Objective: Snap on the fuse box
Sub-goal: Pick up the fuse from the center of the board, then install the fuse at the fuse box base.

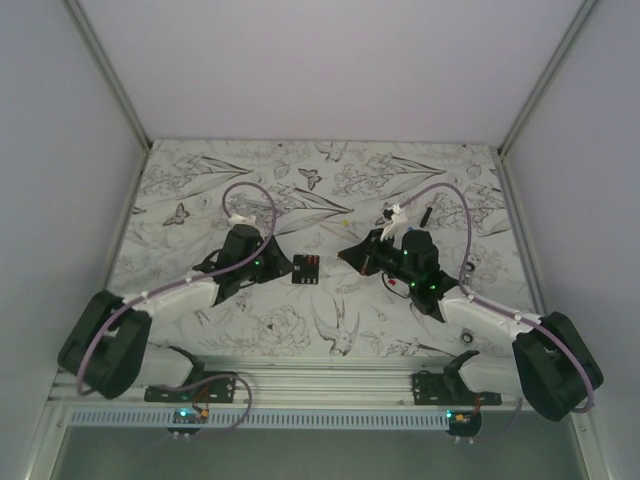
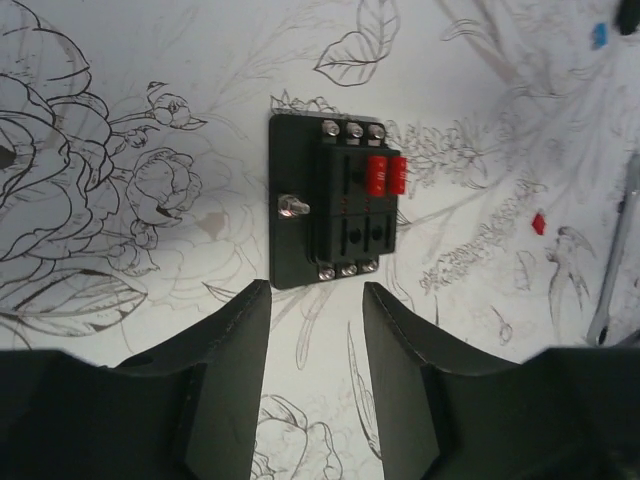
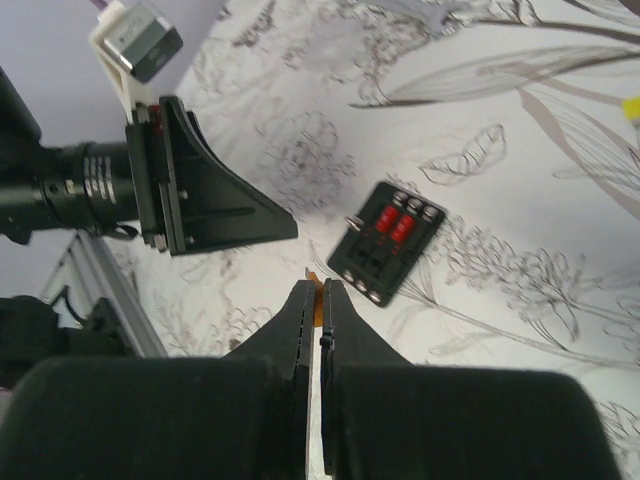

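Observation:
The fuse box [image 1: 305,270] lies flat on the flower-printed table between my two arms. It is a small black square with two red fuses in its face [image 2: 335,200] and screws along two edges. My left gripper [image 2: 316,300] stands open just short of the box, its fingers [image 2: 245,340] apart and holding nothing. My right gripper [image 3: 318,290] is shut on a tiny orange fuse [image 3: 317,296] that pokes out past the fingertips. It hovers a little to the right of the fuse box [image 3: 388,240].
A loose blue fuse [image 2: 598,35] and a loose red fuse [image 2: 538,222] lie on the table beyond the box. A thin silvery tool [image 2: 612,290] lies at the right edge of the left wrist view. White walls [image 1: 60,180] enclose the table.

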Action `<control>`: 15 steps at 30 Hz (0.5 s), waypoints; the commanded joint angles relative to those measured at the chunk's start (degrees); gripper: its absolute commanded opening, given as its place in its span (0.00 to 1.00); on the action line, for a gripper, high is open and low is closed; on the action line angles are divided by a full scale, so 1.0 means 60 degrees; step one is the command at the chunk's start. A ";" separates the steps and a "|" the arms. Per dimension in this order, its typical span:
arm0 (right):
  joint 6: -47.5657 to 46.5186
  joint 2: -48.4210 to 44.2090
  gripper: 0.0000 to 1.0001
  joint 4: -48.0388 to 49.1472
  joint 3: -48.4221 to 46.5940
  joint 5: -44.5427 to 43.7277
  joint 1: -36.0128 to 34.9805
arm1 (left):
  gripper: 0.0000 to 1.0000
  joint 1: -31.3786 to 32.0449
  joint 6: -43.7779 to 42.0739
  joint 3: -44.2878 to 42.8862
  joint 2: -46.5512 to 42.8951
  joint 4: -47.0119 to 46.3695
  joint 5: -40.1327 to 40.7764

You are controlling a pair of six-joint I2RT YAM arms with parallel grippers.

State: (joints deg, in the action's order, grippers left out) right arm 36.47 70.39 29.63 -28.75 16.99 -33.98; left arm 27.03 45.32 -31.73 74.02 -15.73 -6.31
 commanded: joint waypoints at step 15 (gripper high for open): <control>-0.1401 -0.0131 0.00 -0.2377 -0.0754 -0.1034 0.0074 | 0.35 0.0187 0.0688 -0.1605 0.3697 0.0335 -0.1000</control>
State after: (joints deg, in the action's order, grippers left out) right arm 30.17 70.04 18.57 -29.74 12.75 -33.91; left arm 26.48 47.75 -40.84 93.34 -15.59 -10.70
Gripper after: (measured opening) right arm 0.022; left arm 0.355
